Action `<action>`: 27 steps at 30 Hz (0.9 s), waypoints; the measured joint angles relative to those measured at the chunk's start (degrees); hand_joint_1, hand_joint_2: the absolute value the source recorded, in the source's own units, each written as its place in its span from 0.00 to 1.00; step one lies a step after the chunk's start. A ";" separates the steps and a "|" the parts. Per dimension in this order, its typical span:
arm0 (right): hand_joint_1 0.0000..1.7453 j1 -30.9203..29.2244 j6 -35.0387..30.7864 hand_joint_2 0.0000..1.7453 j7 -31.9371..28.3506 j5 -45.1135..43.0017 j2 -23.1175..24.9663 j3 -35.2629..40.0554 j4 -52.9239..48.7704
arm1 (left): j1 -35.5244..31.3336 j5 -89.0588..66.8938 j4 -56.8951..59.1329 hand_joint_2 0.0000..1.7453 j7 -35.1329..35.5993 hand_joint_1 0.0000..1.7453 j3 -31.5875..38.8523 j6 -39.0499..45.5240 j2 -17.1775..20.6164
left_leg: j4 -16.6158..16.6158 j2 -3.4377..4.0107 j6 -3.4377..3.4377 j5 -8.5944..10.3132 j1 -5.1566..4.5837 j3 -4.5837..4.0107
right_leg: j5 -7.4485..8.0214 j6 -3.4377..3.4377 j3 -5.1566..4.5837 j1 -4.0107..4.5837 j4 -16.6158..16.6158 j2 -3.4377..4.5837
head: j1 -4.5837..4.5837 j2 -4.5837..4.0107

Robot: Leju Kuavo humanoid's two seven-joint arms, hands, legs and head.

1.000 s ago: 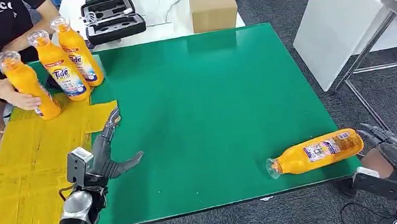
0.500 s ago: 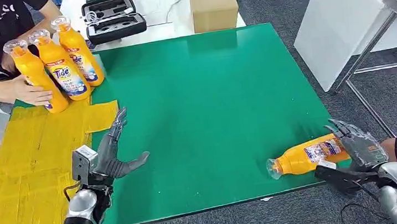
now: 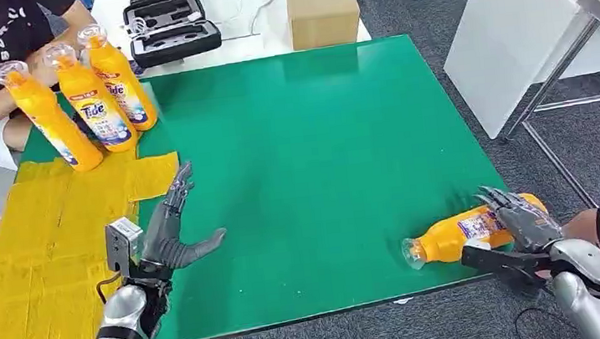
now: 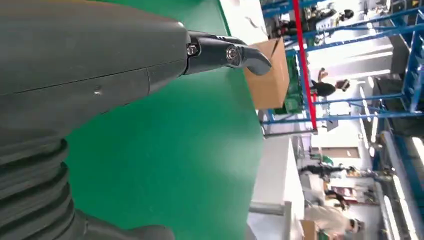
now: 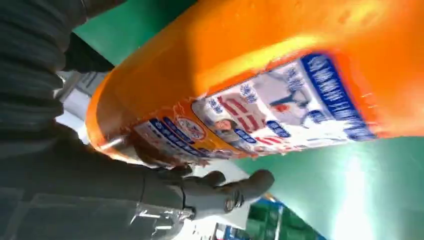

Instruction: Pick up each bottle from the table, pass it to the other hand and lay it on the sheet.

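Where fingers point(image 3: 510, 210) wrap, bottle point(image 3: 455, 237) base hidden.

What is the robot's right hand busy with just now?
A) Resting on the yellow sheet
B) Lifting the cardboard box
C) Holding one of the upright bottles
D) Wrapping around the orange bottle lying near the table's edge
D: the right hand has its fingers over the base end of the lying orange bottle, with the thumb beneath it, at the near edge of the green table.

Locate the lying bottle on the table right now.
In the head view the lying bottle rests at the green table's near right corner, under the right hand.
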 measured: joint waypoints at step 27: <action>1.00 -3.54 2.58 1.00 3.12 -3.18 -9.69 8.91 2.01 | 0.18 1.53 2.29 1.00 -0.33 0.00 0.02 0.13 0.59 | -0.01 -0.22 0.07 0.02 -0.02 0.06 | -0.08 0.14 0.22 0.00 0.01 -0.15 | 0.04 0.00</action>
